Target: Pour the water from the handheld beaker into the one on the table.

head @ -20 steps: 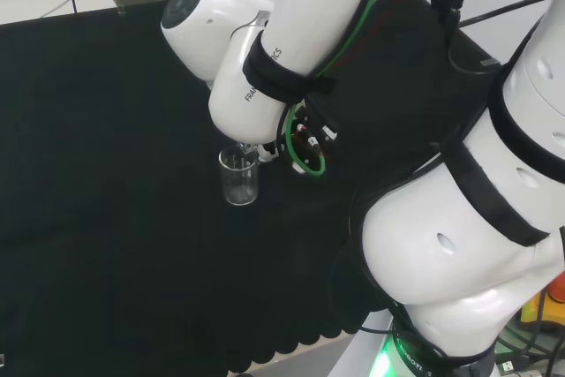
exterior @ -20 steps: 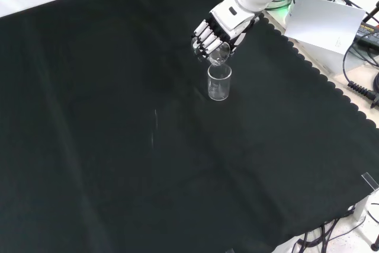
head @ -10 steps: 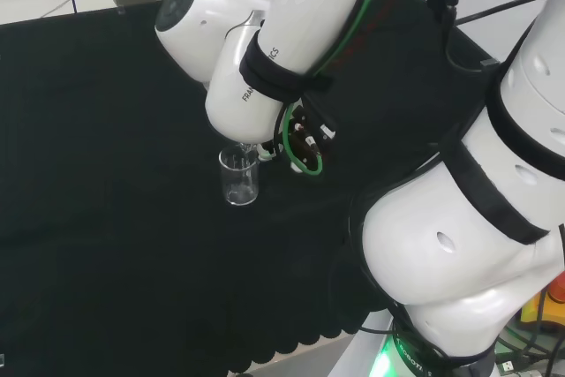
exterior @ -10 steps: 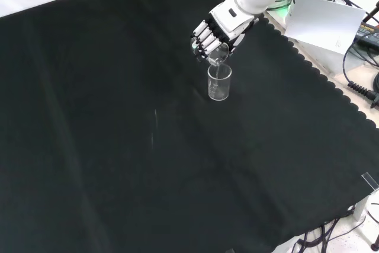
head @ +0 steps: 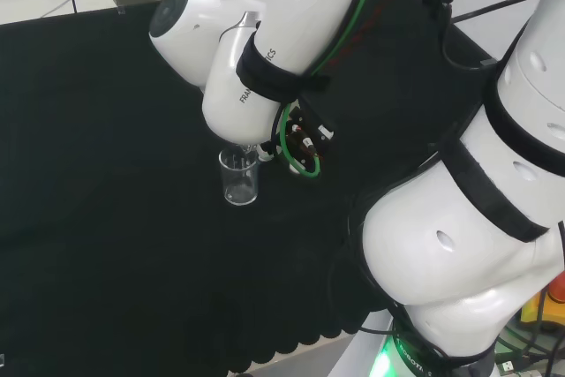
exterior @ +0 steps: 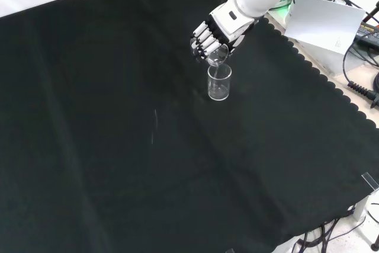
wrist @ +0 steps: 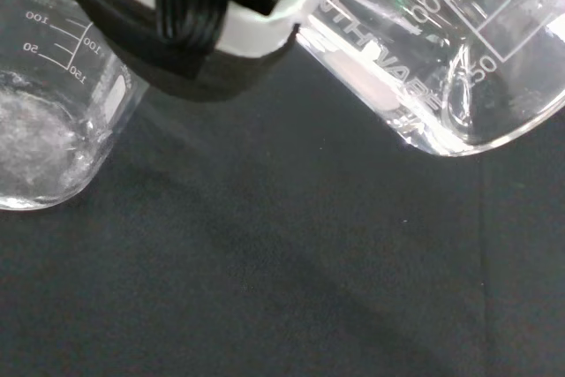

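1. Front view, upper middle of the frame: the hand (exterior: pixel 211 35) comes down from the top right, and its black and white fingers are curled round a small clear beaker (exterior: pixel 218 56).
2. That held beaker is tipped over, with its open mouth pointing down at a second clear beaker (exterior: pixel 219 82) on the black cloth (exterior: pixel 118 146).
3. The beaker on the cloth stands up straight, just under the tipped one. The lip of the held beaker sits right above its rim.
4. Both beakers are see-through with thin, shiny rims, so the dark cloth shows through them.
5. Head view, left of the middle: the standing beaker (head: pixel 239 177) sits on the cloth just below a big white arm link (head: pixel 256 68). The link covers most of the hand and the held beaker.
6. Wrist view: the held beaker (wrist: pixel 441 59) is very close and big. It has white marks and lines on its clear wall, and a rounded bottom edge.
7. Wrist view again: the standing beaker (wrist: pixel 53 112) also has white marks on its side. Something pale and shiny shows at its bottom, which looks like water.
8. A blurry white and black part of the hand (wrist: pixel 203 15) lies between the two beakers in that view.
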